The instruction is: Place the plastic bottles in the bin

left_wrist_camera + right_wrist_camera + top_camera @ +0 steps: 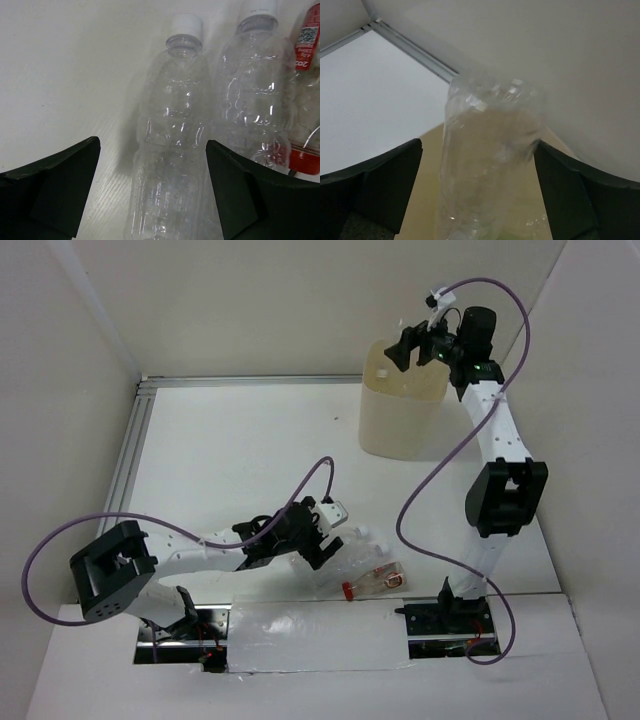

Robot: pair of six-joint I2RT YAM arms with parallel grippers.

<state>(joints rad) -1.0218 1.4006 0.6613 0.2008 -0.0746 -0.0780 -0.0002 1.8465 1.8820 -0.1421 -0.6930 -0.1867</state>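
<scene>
Right claw (pixel 477 147) is spread wide, not clamping anything. A clear plastic bottle (pixel 490 155) sits between its fingers and looks pretty blurry. There's an obvious gap between it and the finger on the left of the wrist view. On the other side I can't tell if it's touching. The beige bin (pixel 400 425) is directly under the claw, so the bottle is right over its opening.

Left claw (pixel 152 147) is wide open too, hanging low over the white table (pixel 65 75). A white-capped bottle (pixel 172 140) lies lengthwise between its fingers, cap pointing away from the claw, with neither finger touching it as far as I can see. Just past the finger on the right of that view is a second clear bottle (pixel 255 95), also white-capped and lying the same way. Beside that one, further out from the claw, is a red-capped bottle (pixel 306 115) with a red-and-white label, its cap end toward the claw.
</scene>
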